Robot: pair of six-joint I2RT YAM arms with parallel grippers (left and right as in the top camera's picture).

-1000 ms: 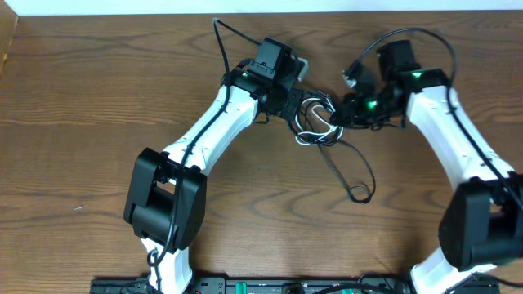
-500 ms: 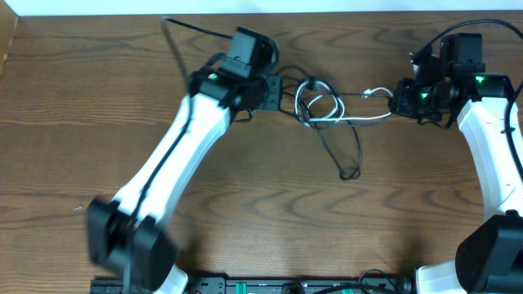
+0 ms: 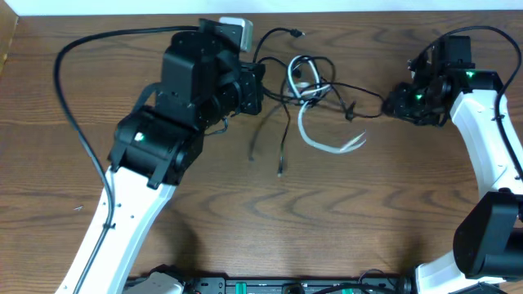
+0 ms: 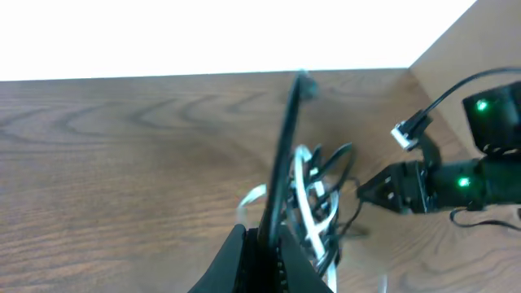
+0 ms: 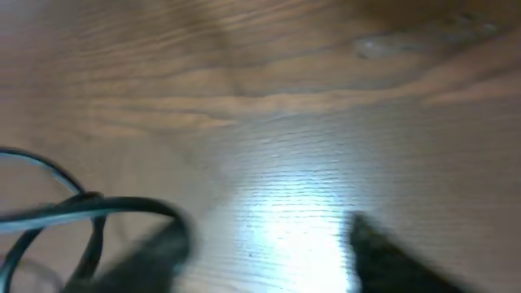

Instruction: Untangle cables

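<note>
- The left gripper (image 4: pixel 264 244) is pressed together on a thin black cord (image 4: pixel 285 155).
- The right gripper (image 5: pixel 269 240) is held spread, right of the tangle (image 3: pixel 306 82).
- A thin white cord (image 3: pixel 315 140) is caught in the tangle.
- The brown wooden table (image 3: pixel 368 220) is edged by a white wall (image 3: pixel 368 6) beyond the tangle.

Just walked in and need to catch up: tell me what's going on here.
A robot is untangling cords on the wooden table. The left gripper is shut on the black cable. The right gripper looks open, its blurred fingers apart over bare wood, the black cable beside them. Between the grippers the white cable loops through the black one, so they are not yet separated.
</note>
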